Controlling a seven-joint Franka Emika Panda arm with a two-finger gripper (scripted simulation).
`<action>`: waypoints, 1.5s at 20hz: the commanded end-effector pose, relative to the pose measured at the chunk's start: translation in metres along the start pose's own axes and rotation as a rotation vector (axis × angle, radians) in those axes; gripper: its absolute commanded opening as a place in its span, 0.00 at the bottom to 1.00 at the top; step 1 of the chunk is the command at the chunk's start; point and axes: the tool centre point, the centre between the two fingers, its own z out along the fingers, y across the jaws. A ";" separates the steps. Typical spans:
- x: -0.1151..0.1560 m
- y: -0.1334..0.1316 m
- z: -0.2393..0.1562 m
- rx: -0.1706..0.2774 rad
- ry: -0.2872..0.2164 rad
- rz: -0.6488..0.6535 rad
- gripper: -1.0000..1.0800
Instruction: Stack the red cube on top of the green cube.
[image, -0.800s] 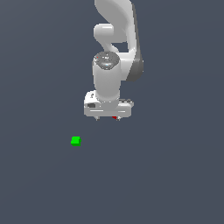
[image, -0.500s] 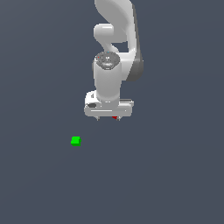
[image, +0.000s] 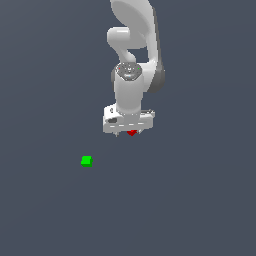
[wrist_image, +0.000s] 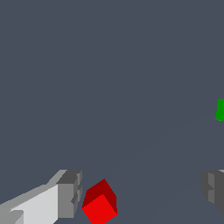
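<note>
The white two-fingered gripper (wrist_image: 140, 194) is seen spread wide, nothing being clasped. The tiny bright red cube (wrist_image: 100, 202) is found between the grey finger pads (wrist_image: 70, 194), just beside one and well apart from the other, turned cornerwise to them; no long axis is shown. The tiny bright green cube (image: 86, 161) is set well apart on the dark grey floor (image: 200, 200), toward the exterior view's left.

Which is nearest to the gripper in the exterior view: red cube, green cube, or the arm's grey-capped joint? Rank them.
1. Red cube: directly under the gripper, partly hidden by it.
2. Grey-capped joint: on the arm above the gripper.
3. Green cube: alone on the floor, toward the exterior view's left and lower in the picture.
</note>
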 end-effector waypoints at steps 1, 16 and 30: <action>-0.010 -0.008 0.008 0.001 0.001 -0.062 0.96; -0.087 -0.039 0.061 0.010 0.008 -0.476 0.96; -0.109 -0.039 0.077 0.011 0.009 -0.591 0.96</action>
